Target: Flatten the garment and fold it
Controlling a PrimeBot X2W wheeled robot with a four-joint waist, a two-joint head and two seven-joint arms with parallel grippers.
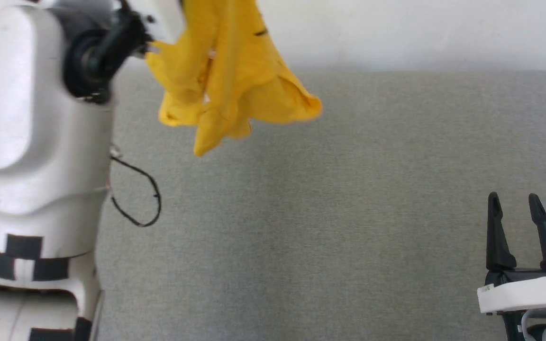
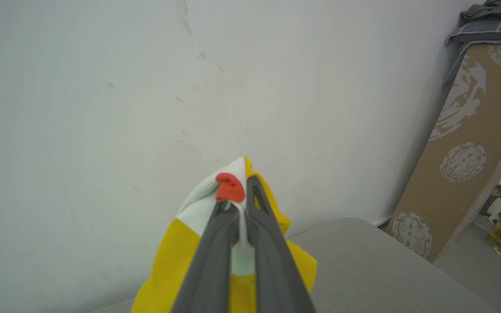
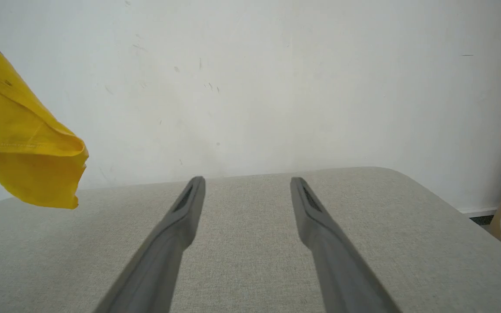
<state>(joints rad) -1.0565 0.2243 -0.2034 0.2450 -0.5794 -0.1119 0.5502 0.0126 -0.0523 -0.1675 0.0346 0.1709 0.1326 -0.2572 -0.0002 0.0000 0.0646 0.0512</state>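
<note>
Overhead, the garment [image 1: 225, 80] top is cropped, perhaps bunched.

Looked down on a broad, light grey, fabric-covered table [image 1: 330, 227] with rounded far corners. Lay flat and smooth, finely woven, evenly lit across its top. Backed by a plain white wall [image 1: 420, 33] along the far edge.

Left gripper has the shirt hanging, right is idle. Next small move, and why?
Probably raise the open right gripper toward the free lower corner of the garment. It hangs bunched from the shut left gripper above the table; a second grip would let it spread.
</note>
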